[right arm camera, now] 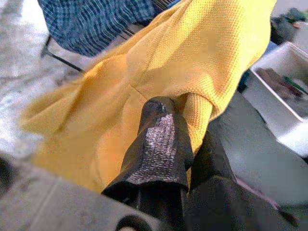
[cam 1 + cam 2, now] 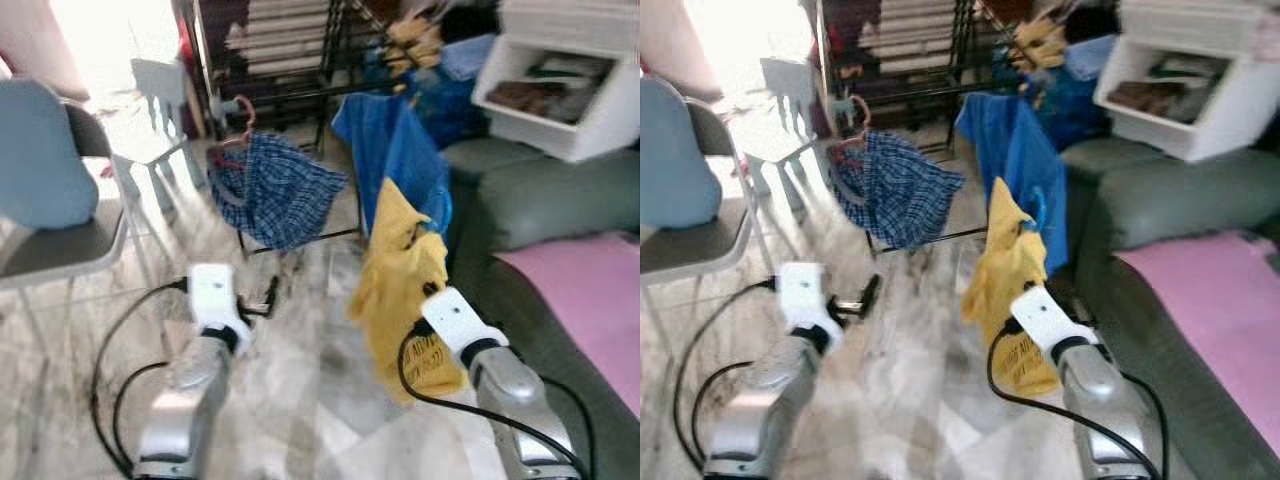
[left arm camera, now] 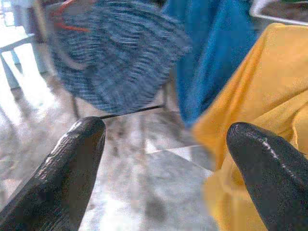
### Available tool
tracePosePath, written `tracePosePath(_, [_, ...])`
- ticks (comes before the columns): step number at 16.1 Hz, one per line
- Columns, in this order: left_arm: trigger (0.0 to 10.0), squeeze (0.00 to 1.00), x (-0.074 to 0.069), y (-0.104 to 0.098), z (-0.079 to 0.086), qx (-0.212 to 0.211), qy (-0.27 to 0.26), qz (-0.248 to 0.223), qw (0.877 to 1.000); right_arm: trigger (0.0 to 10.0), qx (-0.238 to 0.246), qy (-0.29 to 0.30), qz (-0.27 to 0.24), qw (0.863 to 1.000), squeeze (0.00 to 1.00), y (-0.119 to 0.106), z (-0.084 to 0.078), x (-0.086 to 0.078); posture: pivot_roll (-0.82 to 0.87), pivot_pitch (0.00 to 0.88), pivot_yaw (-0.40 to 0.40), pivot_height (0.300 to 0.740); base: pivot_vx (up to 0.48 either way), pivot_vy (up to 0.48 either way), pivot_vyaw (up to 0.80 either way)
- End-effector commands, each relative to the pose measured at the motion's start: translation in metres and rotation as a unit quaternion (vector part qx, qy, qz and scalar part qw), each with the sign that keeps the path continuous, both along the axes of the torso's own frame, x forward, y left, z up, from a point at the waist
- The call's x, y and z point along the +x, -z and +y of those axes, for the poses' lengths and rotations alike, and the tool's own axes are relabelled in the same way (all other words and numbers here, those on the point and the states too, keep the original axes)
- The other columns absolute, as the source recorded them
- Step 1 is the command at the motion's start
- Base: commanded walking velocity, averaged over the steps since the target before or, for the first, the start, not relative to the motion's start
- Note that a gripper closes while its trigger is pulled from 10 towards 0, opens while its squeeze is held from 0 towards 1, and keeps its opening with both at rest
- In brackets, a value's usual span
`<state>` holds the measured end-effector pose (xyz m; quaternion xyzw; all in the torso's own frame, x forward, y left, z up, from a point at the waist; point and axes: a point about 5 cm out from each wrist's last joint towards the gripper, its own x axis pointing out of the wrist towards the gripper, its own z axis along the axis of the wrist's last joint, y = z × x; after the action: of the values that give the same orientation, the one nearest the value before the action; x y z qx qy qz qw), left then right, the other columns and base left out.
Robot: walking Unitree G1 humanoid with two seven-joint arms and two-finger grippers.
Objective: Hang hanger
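1. My right gripper (image 1: 166,144) has its two black fingers pressed together, pinching a fold of the yellow garment (image 2: 400,290). The cloth bunches just beyond the fingertips in my right wrist view.
2. The yellow garment hangs down in front of my right arm, draped low over the marble floor (image 2: 290,400). I cannot make out a hanger inside it; its top is a blurred peak just beside the blue garment (image 2: 400,150).
3. My left gripper (image 3: 163,159) is spread wide with nothing between its fingers. It hovers above the floor, pointing toward the gap between the checked cloth and the yellow garment.
4. The blue checked garment (image 2: 275,190) hangs on a pink hanger (image 2: 240,125) from the dark drying rack (image 2: 300,60), ahead and to my left.
5. The blue garment hangs over the rack just behind the yellow one.
6. A grey chair (image 2: 60,250) with a pale blue cushion (image 2: 40,155) stands at my far left, well apart from the rack.
7. A white bin (image 2: 570,90) sits on the dark green sofa (image 2: 530,200) to my right, beside a pink mat (image 2: 590,300).
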<state>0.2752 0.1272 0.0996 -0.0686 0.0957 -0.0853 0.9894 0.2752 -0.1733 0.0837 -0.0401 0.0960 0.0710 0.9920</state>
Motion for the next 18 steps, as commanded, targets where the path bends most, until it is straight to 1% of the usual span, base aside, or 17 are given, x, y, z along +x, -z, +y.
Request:
tracePosePath(1, [10.0, 0.00, 0.001, -0.001, 0.006, 0.010, -0.009, -0.002, 1.000, 10.0, 0.007, -0.005, -0.034, 0.999, 0.00, -0.015, 0.004, 0.005, -0.13, 0.000, 0.007, 0.740, -0.319, 0.000, 0.00])
tracePosePath(5, [10.0, 0.00, 0.002, -0.003, 0.003, -0.004, -0.006, -0.012, 1.000, 10.0, 0.007, -0.010, -0.036, 0.999, 0.00, -0.016, 0.005, 0.007, -0.14, 0.000, 0.002, 0.740, 0.000, 0.000, 0.00])
tracePosePath(6, [10.0, 0.00, 0.001, -0.005, 0.001, -0.007, 0.007, -0.018, 1.000, 10.0, 0.003, -0.013, -0.037, 0.999, 0.00, -0.017, 0.006, 0.007, -0.14, 0.000, 0.001, 0.740, 0.000, 0.000, 0.00])
tracePosePath(8, [10.0, 0.00, 0.001, -0.006, -0.001, -0.009, 0.013, -0.022, 1.000, 10.0, -0.006, -0.023, -0.041, 0.999, 0.00, -0.018, 0.007, 0.006, -0.14, 0.000, -0.001, 0.740, 0.000, 0.000, 0.00])
tracePosePath(11, [10.0, 0.00, 0.000, -0.005, -0.004, -0.011, 0.018, -0.022, 1.000, 10.0, -0.008, -0.027, -0.044, 0.999, 0.00, -0.019, 0.007, 0.007, -0.14, 0.000, -0.006, 0.740, 0.000, 0.000, 0.49])
tracePosePath(12, [10.0, 0.00, 0.000, -0.006, -0.007, -0.017, 0.027, -0.024, 0.999, 10.0, -0.006, -0.030, -0.044, 0.999, 0.00, -0.020, 0.008, 0.007, -0.14, 0.000, -0.008, 0.740, 0.000, 0.000, 0.00])
tracePosePath(15, [10.0, 0.00, 0.000, -0.006, -0.008, -0.019, 0.030, -0.027, 0.999, 10.0, -0.005, -0.036, -0.044, 0.998, 0.00, -0.020, 0.009, 0.008, -0.14, 0.000, -0.014, 0.740, 0.000, 0.000, 0.00])
tracePosePath(17, [10.0, 0.00, -0.001, -0.004, -0.007, -0.019, 0.025, -0.024, 0.999, 10.0, -0.007, -0.043, -0.045, 0.998, 0.00, -0.021, 0.011, 0.009, -0.14, 0.000, -0.016, 0.740, 0.000, -0.272, 0.00])
tracePosePath(18, [10.0, 0.00, -0.001, -0.003, -0.007, -0.019, 0.025, -0.023, 0.999, 10.0, -0.009, -0.048, -0.047, 0.998, 0.00, -0.021, 0.012, 0.009, -0.14, 0.000, -0.017, 0.740, 0.000, -0.285, 0.46])
